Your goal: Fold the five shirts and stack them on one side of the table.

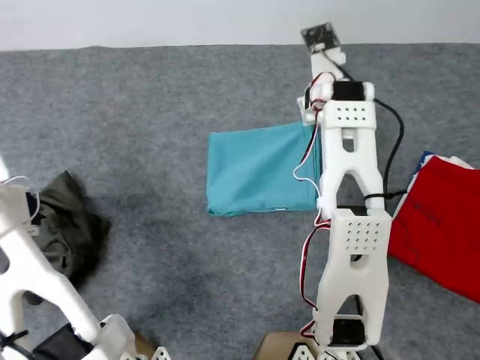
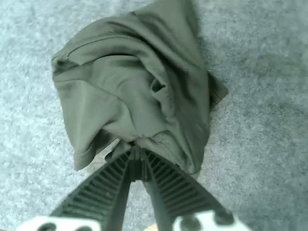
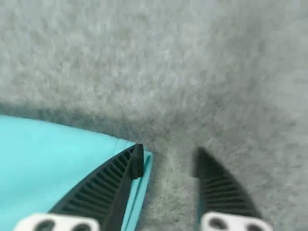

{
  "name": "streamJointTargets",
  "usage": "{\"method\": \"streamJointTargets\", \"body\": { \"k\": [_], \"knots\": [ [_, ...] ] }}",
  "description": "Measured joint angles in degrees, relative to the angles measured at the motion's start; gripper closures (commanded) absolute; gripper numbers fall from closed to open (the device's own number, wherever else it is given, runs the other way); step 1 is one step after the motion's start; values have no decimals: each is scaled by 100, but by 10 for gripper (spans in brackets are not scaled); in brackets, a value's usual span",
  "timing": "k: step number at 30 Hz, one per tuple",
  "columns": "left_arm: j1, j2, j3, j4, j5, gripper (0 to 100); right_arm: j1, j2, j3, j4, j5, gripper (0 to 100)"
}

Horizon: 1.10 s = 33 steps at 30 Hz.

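A teal shirt (image 1: 259, 171) lies folded into a flat rectangle in the middle of the grey table. My right gripper (image 3: 168, 161) is open at its far right corner: one finger rests on the teal shirt (image 3: 57, 163), the other is over bare carpet. In the high view the right arm (image 1: 349, 187) stretches along the shirt's right edge. A crumpled olive shirt (image 2: 134, 91) sits at the left edge of the table (image 1: 71, 225). My left gripper (image 2: 139, 161) is shut and empty above the near edge of the olive shirt.
A folded red shirt (image 1: 439, 221) lies at the right edge on top of other fabric, with a blue and white edge (image 1: 426, 159) showing. Grey carpet (image 1: 150, 112) covers the table, with open room behind and in front of the teal shirt.
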Motion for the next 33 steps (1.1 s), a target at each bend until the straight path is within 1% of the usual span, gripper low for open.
{"method": "streamJointTargets", "body": {
  "k": [4,8,9,11,15,22,25,28,33],
  "knots": [
    [176,0,0,0,0,994,-35,0,-844,615,0,818],
    [167,0,0,0,0,994,-246,-9,-1301,1424,0,974],
    [167,0,0,0,0,994,-290,-9,-1327,1618,0,997],
    [167,0,0,-9,0,994,-334,97,-1327,1873,0,975],
    [167,0,0,-62,0,994,-325,536,-1336,1987,0,988],
    [167,0,0,-79,0,994,-167,1925,-1336,1275,0,988],
    [167,0,0,-79,0,994,-158,2048,-1609,1266,0,988],
    [167,0,0,-79,0,994,-167,2110,-2136,1591,0,988],
    [167,0,0,-79,0,994,-343,2101,-3473,2532,0,988]
  ]
}}
